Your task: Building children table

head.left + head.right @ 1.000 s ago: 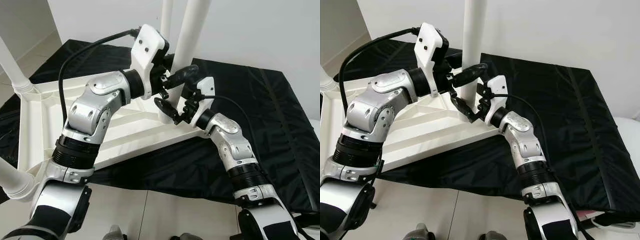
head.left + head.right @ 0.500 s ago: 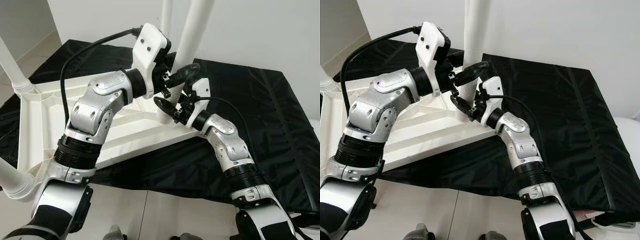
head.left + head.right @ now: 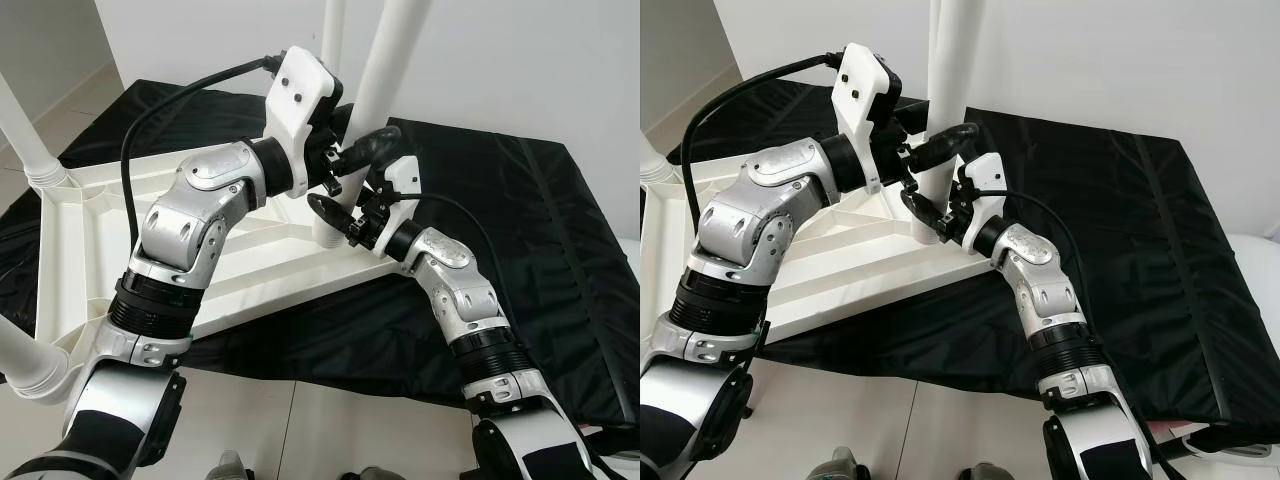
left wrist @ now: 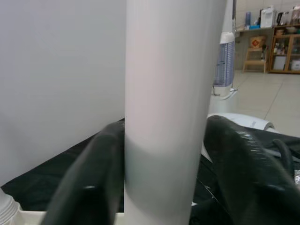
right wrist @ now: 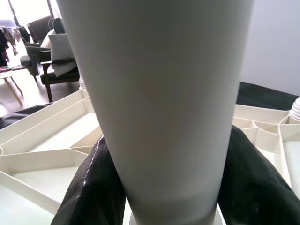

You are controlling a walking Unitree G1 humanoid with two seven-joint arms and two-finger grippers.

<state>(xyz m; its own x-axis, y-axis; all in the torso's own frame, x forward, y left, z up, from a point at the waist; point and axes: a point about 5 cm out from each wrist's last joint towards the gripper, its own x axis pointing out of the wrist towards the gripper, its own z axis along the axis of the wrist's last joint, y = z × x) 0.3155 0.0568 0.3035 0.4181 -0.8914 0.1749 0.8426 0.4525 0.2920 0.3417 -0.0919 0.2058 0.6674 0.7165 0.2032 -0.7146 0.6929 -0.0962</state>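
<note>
Upturned white plastic children's tabletop with ribbed underside lying on black fabric sheet, centre-left of the head views. Tall white plastic tube leg held upright in the air by both grippers near frame centre. Left gripper clamped round the leg higher up, black fingers on either side of the tube in the wrist view. Right gripper closed round the leg near its free lower end, fingers flanking its base. Leg judged light, stiff, hollow; smooth glossy surface likely slippery, so grip low near the socket for seating, high for steadying. Other legs at left edge.
</note>
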